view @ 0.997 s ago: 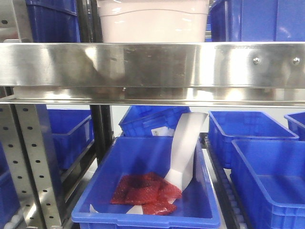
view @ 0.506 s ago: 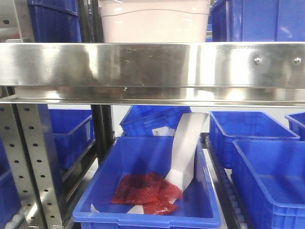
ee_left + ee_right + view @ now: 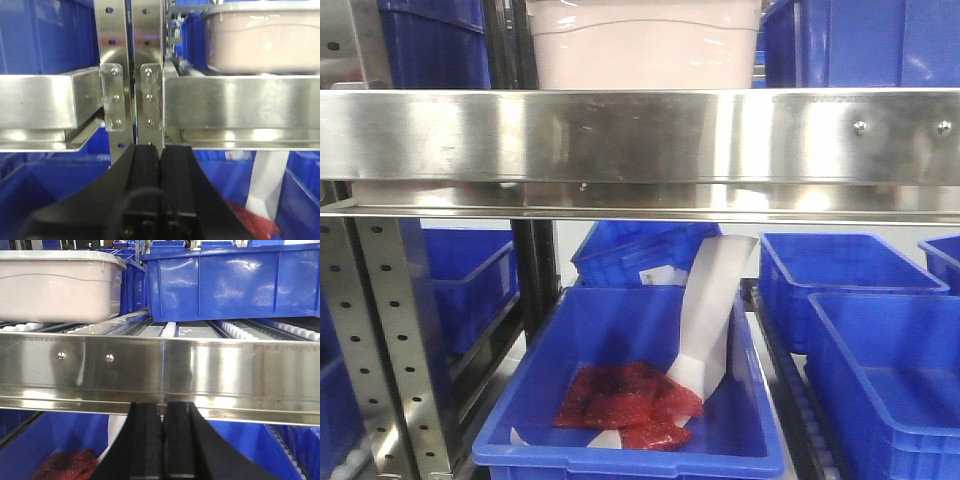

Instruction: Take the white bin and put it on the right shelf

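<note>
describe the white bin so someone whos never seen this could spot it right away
Find the shiny steel front rail of the right shelf running across the view; the white bin sits on the level just above it. It stands between dark blue bins, and it alone is pale pinkish-white, with rounded corners and a curved ridge on its side.

Both the left hand [image 3: 160,172] and right hand [image 3: 162,437] are matte black; flat ribbed pads, flared housings.

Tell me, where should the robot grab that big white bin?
Probably under the rim of the white bin at its two ends, one gripper each side, coming from the front over the right shelf rail. The tub looks too wide for one gripper.
</note>
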Motion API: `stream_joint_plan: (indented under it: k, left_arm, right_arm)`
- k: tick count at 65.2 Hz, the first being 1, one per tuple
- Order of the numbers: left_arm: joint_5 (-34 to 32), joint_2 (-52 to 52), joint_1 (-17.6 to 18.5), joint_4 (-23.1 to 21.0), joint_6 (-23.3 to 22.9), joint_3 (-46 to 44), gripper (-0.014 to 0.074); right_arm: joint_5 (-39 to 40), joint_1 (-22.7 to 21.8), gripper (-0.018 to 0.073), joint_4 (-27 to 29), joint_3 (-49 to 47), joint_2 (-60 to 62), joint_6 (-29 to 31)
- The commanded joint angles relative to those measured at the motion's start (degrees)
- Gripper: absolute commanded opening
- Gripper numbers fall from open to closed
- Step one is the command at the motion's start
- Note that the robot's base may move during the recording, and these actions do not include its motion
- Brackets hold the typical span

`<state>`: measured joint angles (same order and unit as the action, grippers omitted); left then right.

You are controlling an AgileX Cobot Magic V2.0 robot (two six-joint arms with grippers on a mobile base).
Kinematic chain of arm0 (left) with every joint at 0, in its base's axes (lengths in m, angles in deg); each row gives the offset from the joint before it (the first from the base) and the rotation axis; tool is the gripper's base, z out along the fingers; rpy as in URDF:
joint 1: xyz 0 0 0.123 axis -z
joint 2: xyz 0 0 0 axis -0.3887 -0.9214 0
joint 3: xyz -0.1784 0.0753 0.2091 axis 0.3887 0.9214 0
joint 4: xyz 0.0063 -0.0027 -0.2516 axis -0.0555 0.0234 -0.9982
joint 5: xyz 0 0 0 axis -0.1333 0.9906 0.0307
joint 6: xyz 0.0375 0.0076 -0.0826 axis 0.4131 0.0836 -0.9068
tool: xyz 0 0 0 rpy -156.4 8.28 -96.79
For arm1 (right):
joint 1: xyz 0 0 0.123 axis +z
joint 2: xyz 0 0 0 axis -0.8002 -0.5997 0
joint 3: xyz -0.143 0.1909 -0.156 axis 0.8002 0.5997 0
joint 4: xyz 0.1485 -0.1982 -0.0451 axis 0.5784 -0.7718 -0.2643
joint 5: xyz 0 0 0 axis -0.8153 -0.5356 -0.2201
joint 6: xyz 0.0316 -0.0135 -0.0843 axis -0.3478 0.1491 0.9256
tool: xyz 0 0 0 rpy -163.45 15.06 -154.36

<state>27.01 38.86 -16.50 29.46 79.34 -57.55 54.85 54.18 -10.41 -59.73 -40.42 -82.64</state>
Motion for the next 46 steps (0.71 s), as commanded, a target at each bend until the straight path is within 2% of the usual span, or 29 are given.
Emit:
stream_joint_plan:
  k: [1,19,32,46]
  left_arm:
    - [-6.8,-0.4,0.3,0.5,-0.6,-0.1,-0.0118]
    - [-6.0,-0.2,0.3,-2.0,-0.6,0.1,-0.0118]
    - [0.3,-0.2,0.3,-1.9,-0.6,0.1,-0.0118]
    - [-1.4,-0.2,0.3,-2.1,-0.6,0.1,-0.0118]
  right_arm:
    - [4.5,-0.5,0.0055,-0.7,0.1,1.1,-0.1]
    - [4.5,-0.5,0.0055,-0.7,0.1,1.1,-0.1]
    - [4.5,-0.5,0.0055,-0.7,0.1,1.1,-0.1]
    - [4.5,-0.5,0.0055,-0.7,0.1,1.1,-0.1]
